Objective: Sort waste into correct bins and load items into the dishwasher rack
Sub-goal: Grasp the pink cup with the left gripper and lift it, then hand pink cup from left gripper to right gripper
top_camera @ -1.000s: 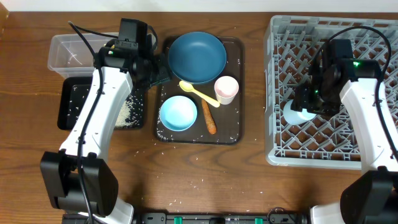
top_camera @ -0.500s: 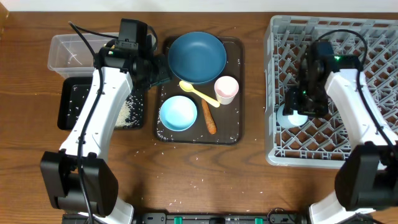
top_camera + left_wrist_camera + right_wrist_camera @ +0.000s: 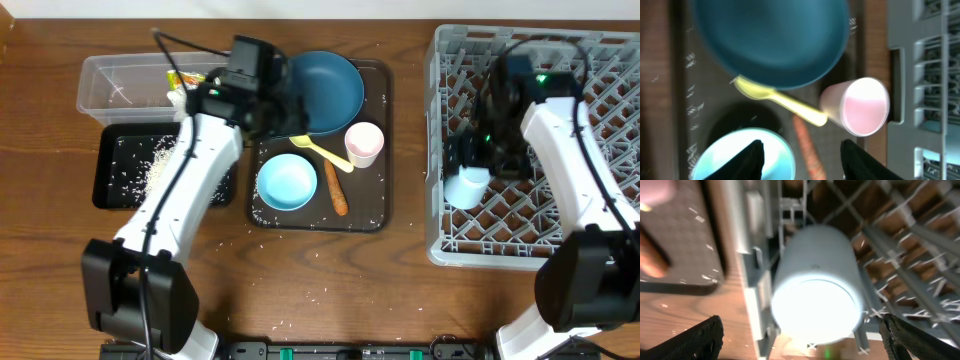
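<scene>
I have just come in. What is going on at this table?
Two robot arms are clearing a table. The right gripper hangs open over the light blue cup, which rests in the grey rack by its left wall, not gripped. The left gripper, open and empty, hovers over the brown tray, where the dark blue plate, pale blue bowl, pink cup, yellow spoon and orange stick wait. The wrapper is in the clear tub; rice lies in the black tray.

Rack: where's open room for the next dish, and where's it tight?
Open grid in the rack: far-left corner, right side, and the near row in front of the light blue cup. Bare table between rack and brown tray. Tight: the tray, packed with plate, bowl, pink cup, spoon.
</scene>
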